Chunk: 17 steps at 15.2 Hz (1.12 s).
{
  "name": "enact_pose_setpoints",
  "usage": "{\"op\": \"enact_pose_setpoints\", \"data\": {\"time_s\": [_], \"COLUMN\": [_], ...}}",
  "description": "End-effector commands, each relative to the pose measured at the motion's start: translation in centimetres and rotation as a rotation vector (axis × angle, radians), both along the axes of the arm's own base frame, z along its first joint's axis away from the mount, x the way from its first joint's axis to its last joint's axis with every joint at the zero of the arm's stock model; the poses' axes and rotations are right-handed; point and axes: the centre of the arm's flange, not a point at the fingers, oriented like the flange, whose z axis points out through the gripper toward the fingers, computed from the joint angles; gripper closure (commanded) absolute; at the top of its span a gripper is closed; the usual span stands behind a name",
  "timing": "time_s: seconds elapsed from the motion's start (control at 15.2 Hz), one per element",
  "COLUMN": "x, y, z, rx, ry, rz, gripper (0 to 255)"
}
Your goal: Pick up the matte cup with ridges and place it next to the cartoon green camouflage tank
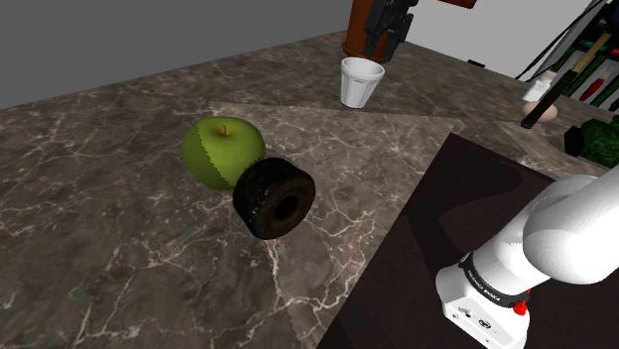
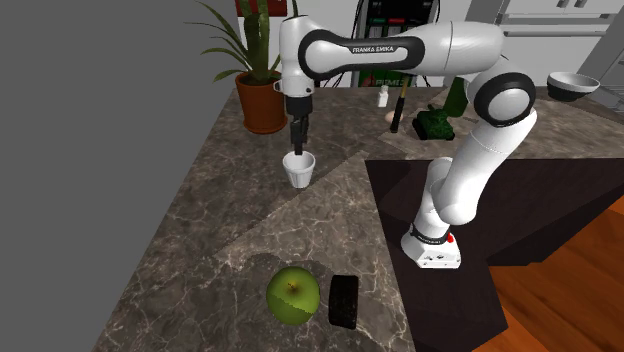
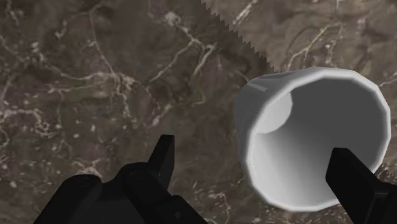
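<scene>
The cup (image 3: pixel 299 127) is plain matte white. It tapers toward its base, and its rim is drawn in flat facets rather than a true circle. Any ridges on its wall are hard to make out. It stands upright on the worktop (image 1: pixel 119 228), a dark brown marble-like slab threaded with pale veins, toward the far edge in the shoulder view.

The all-black gripper (image 3: pixel 252 147) hangs straight down over the cup with its fingers (image 3: pixel 160 162) parted. One comes down over the cup's mouth and the other outside its wall, with a clear gap between the outer one and the cup (whether the inner one touches the cup I cannot tell). In the shoulder view the gripper's upper part is cut off by the top edge.

The tank (image 2: pixel 436 123) is a small, blocky, dark green shape farther along the worktop, well apart from the cup and beyond a corner of the dark, flat-topped stand (image 1: pixel 476 198). Its pattern is too small to read, and the shoulder view's right edge cuts it.

A glossy green apple (image 1: pixel 223 152) with a stalk dimple sits just beside a rough black wheel (image 1: pixel 275 198) with a hollow centre, which hides part of the apple's lower side. A terracotta-coloured pot (image 2: pixel 264 105) holding a green plant (image 2: pixel 258 30) stands behind the cup.
</scene>
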Motion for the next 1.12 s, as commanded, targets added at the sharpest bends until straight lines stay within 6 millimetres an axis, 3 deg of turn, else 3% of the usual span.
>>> {"op": "enact_pose_setpoints", "data": {"time_s": [0.0, 0.33, 0.79, 0.86, 1.06], "x": [0.2, 0.0, 0.0, 0.0, 0.0], "y": [0.2, 0.7, 0.7, 0.7, 0.7], "z": [-0.9, -3.3, -3.3, -3.3, -3.3], "rx": [0.005, 0.005, 0.005, 0.005, 0.005], "ry": [0.0, 0.0, 0.0, 0.0, 0.0], "rz": [0.0, 0.0, 0.0, 0.0, 0.0], "gripper": [0, 0, 0, 255, 255]}}
